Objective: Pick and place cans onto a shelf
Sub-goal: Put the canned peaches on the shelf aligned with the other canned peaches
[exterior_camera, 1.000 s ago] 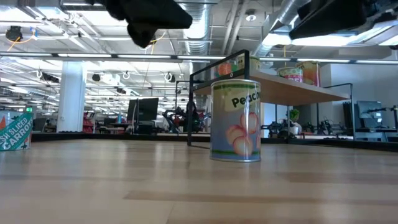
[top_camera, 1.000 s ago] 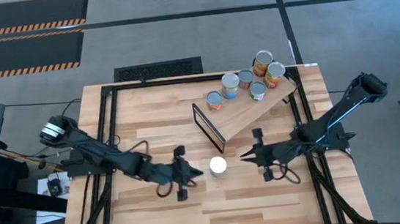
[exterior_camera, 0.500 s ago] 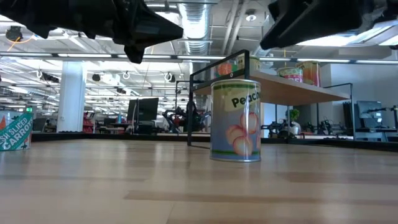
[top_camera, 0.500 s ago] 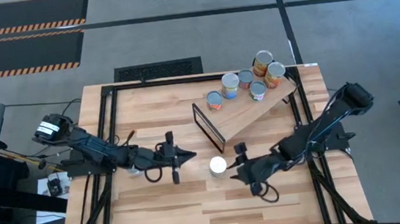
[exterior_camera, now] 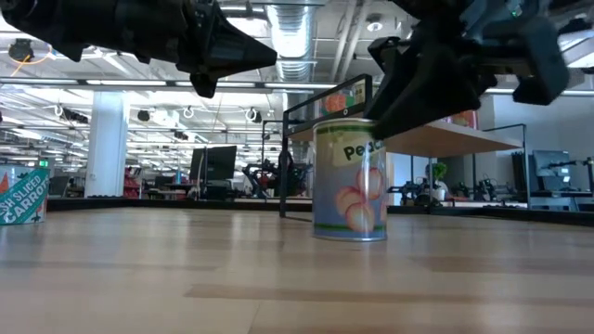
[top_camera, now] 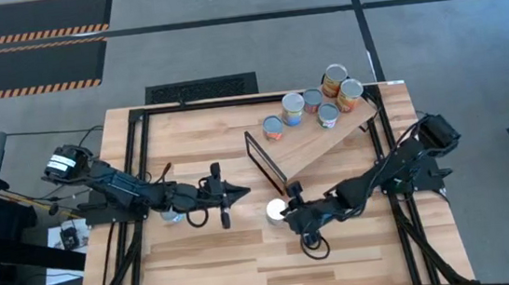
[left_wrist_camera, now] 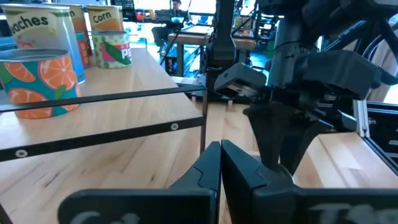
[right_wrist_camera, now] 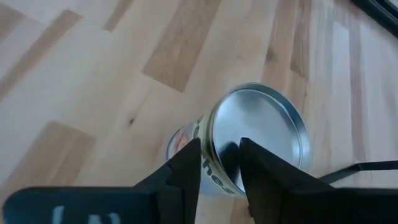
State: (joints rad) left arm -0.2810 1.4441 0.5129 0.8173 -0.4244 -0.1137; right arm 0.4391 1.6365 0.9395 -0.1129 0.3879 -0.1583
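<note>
Blue-labelled peach can, silver lid; orange-slice-patterned can behind.

Even, bright overhead light fills the room; in the low view ceiling strip lights glow at the upper left, and both arms read as dark silhouettes against them. From above, the bench is evenly lit with only soft, short shadows. The peach can lid shows a pale sheen. The right gripper fingers are blurred in the foreground.
</note>
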